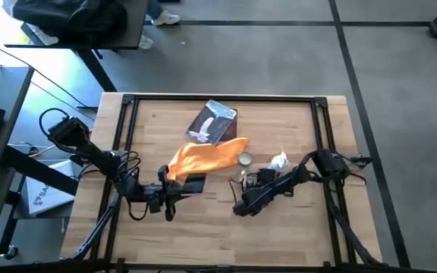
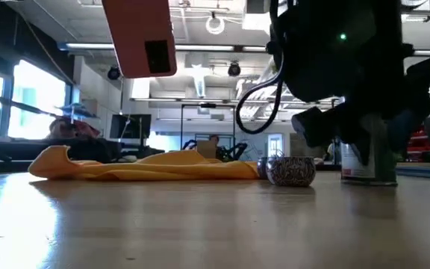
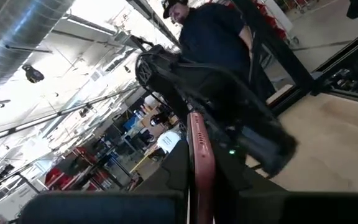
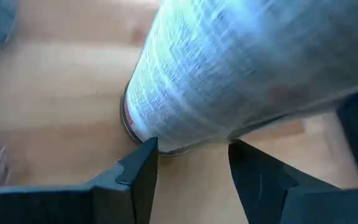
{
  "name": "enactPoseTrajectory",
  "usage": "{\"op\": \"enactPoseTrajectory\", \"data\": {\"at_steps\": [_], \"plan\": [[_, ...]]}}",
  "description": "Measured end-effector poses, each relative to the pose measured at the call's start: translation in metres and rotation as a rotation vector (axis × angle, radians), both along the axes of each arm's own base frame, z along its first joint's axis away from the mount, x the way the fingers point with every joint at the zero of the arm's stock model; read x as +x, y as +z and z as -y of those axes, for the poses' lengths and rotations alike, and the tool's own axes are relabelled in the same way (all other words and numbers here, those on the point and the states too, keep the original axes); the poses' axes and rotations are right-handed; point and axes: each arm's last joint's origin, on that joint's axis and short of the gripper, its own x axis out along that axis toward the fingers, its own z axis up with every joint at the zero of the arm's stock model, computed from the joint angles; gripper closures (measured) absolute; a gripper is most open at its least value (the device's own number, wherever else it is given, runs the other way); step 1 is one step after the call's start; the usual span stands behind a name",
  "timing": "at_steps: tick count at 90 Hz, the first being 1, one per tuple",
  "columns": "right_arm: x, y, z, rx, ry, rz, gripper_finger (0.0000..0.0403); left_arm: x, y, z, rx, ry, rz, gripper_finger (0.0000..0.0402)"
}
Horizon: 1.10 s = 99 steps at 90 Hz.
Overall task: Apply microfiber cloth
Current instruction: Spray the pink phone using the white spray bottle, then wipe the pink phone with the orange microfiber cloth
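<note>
Left arm stretched low across the bench (image 1: 294, 227) from the left edge, left pincer (image 1: 174, 188) level, clamped on a thin red-edged slab (image 3: 201, 163) held on edge above the surface. Microfiber cloth (image 1: 203, 157) lying crumpled mid-bench, just beyond that pincer, one corner reaching toward a small round tin (image 1: 245, 158); grey-blue packet (image 1: 213, 121) farther back, touching the cloth's far edge. Right arm angled in from the right edge, bent low, right pincer (image 4: 192, 163) narrowly parted and empty in front of a pale cylinder (image 4: 241, 68) standing on the bench; contact cannot be told.
</note>
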Motion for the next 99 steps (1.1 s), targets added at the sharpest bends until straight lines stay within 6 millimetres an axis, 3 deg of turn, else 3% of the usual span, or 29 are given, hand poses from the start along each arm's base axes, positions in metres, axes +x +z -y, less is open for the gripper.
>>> {"op": "enactPoseTrajectory", "data": {"at_steps": [18, 28, 35, 46, 55, 72, 87, 99], "plan": [[-0.019, 0.031, 0.027, -0.007, 0.015, 0.051, 0.0238, 0.000, 0.000, 0.000, -0.020, -0.001, -0.001, 0.0391], [-0.026, 0.046, 0.034, 0.007, 0.088, 0.083, 0.0238, 0.001, 0.001, -0.002, -0.144, -0.013, 0.008, 0.0391], [-0.025, 0.057, 0.033, 0.017, 0.232, 0.126, 0.0238, 0.004, 0.001, -0.005, -0.257, -0.037, 0.015, 0.0391], [-0.017, 0.073, 0.014, 0.029, 0.569, 0.206, 0.0238, 0.011, 0.001, -0.014, -0.429, -0.137, 0.021, 0.0391], [-0.012, 0.089, -0.006, 0.018, 0.749, 0.247, 0.0238, 0.017, 0.001, -0.020, -0.550, -0.278, 0.003, 0.0391], [-0.003, 0.106, -0.043, -0.014, 0.919, 0.439, 0.0238, 0.026, 0.002, -0.034, -0.706, -0.474, -0.046, 0.0391], [0.010, 0.115, -0.070, -0.014, 1.069, 0.632, 0.0238, 0.030, 0.004, -0.044, -0.863, -0.483, -0.043, 0.0391], [0.014, 0.119, -0.077, -0.043, 1.095, 0.700, 0.0238, 0.033, 0.002, -0.050, -0.918, -0.463, -0.060, 0.0391]]}}
